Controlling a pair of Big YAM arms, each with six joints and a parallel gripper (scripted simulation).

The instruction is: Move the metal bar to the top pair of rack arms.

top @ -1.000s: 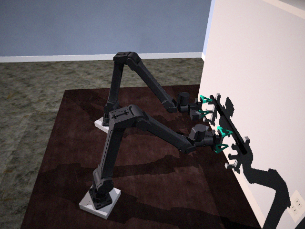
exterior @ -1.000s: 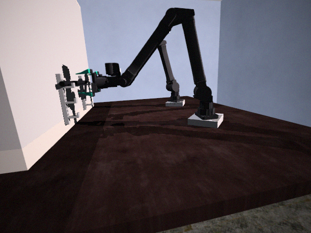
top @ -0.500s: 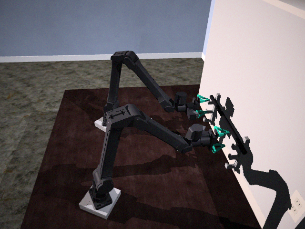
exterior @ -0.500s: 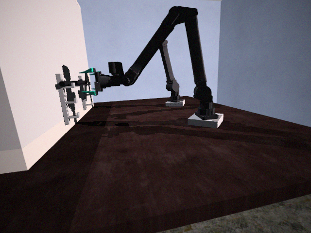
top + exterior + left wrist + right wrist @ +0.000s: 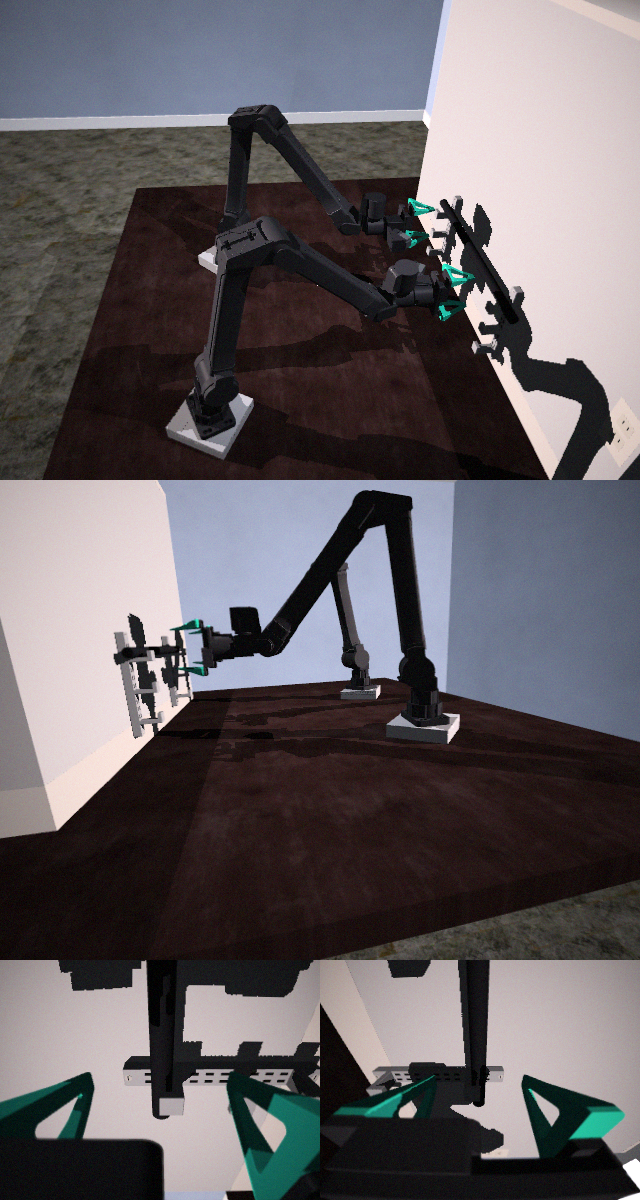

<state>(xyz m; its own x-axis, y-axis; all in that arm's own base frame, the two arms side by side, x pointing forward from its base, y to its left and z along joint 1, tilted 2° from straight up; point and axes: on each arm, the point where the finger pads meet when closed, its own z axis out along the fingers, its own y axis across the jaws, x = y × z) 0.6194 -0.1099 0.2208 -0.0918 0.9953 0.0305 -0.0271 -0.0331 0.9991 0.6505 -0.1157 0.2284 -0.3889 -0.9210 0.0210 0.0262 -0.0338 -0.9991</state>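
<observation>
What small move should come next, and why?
I'd probably ease both grippers straight back from the wall: the metal bar appears seated on the top rack arms, while the left gripper and right gripper are open, off the bar but near it.

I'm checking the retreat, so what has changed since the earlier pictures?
The left gripper and right gripper have backed away from the wall and the metal bar. Nothing was grasped or released: both stayed open. The bar stayed on the top pair of rack arms.
</observation>
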